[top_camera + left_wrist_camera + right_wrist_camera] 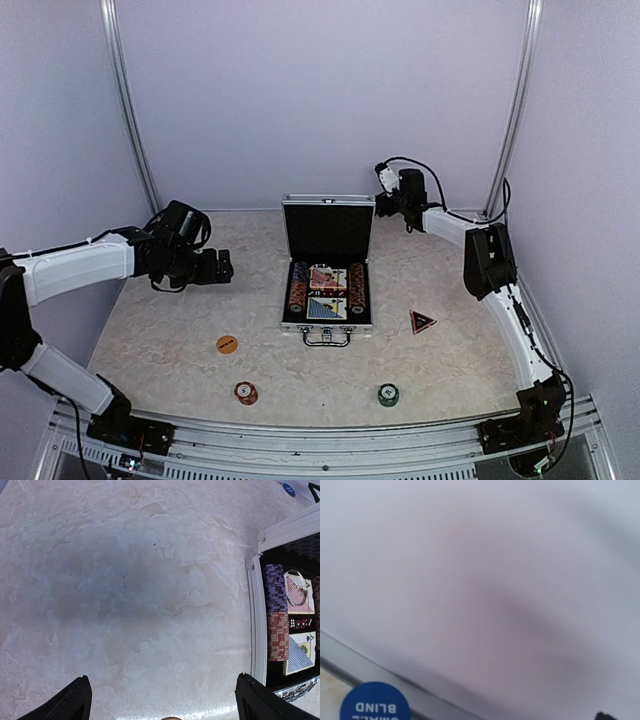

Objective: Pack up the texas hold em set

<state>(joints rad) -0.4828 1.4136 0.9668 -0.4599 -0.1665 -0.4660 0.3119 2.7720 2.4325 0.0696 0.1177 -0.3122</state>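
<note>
The silver case [327,324] is set open in the middle of the table [160,330]. Its lid [328,230] is stood upright at the back and its handle [328,338] is at the front. Inside it, chip stacks [298,285] are laid along both sides. A red card deck [328,278] and a blue card deck [328,308] are laid between them, the red one behind the blue one. More things can be seen on the table outside the case. An orange disc [227,344] is found to the front left, and a red chip stack [246,393] and a green chip stack [388,395] are found near the front edge. A triangle marker [421,321] is found near the right side of the case. The left gripper [224,268] is held over bare table, well left of the case. Its fingers [70,705] are spread wide apart and nothing is held between them. The right gripper [385,180] is held up by the top right corner of the lid, close to the back wall. It is wide open, and the view from that wrist is blurred. A blue disc [375,704] with the words small blind is seen at the bottom of that view.
</note>
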